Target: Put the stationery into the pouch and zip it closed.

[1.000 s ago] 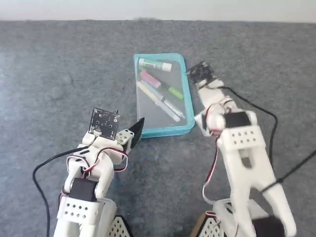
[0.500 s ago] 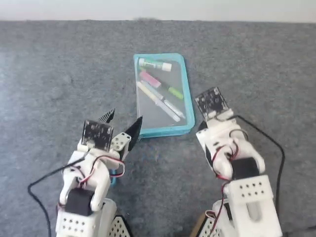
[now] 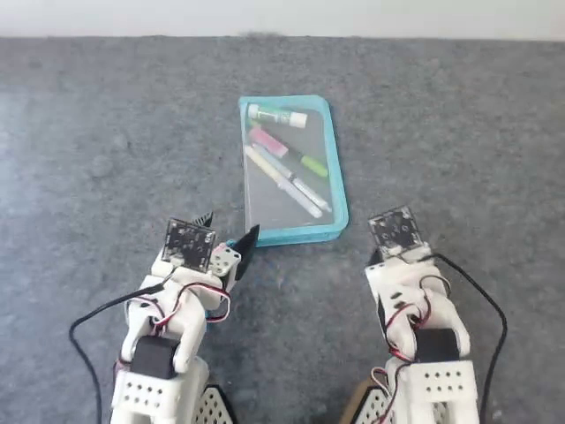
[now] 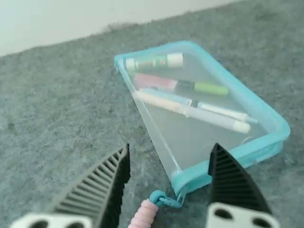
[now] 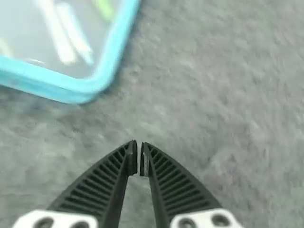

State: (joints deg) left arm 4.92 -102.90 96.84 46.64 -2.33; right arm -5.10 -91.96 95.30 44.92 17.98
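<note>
Status: stationery [image 3: 284,163] lies inside the pouch [image 3: 296,236], flat on the grey mat [image 3: 106,132] ahead of both arms. Zip appears run to the near corner, where the pink pull tab [image 4: 144,214] rests; you can likely count the task done, pending a seam check. Left gripper [image 4: 170,151] hovers at that corner, jaws spread, holding nothing. Right gripper [image 5: 138,146] sits low over the mat beside the pouch's other near corner, jaws pressed together, empty.
</note>
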